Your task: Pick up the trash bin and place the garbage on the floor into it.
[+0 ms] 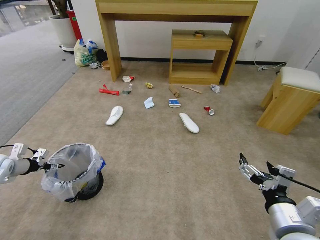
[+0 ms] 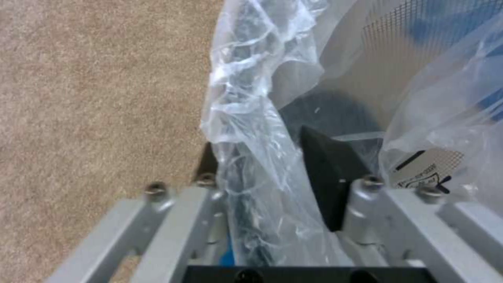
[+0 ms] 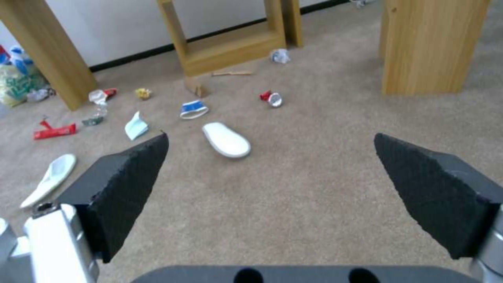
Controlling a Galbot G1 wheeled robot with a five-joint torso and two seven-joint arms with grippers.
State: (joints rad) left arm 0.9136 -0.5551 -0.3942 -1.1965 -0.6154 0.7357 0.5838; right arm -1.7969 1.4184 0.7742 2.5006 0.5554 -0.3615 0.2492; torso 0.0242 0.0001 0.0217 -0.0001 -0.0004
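Trash bin (image 1: 75, 171): rim pinched between left gripper (image 1: 55, 165) fingers; right gripper (image 1: 255, 166), fingers spread, nearer the garbage (image 1: 189, 122) beyond the bin.

Left gripper (image 1: 59, 165) pinched on the bag-lined rim of the trash bin (image 1: 74, 171), which is tilted on the floor (image 1: 160, 173); right gripper (image 1: 256, 164) spread open, low right (two white slippers (image 1: 115, 115) lie well beyond).
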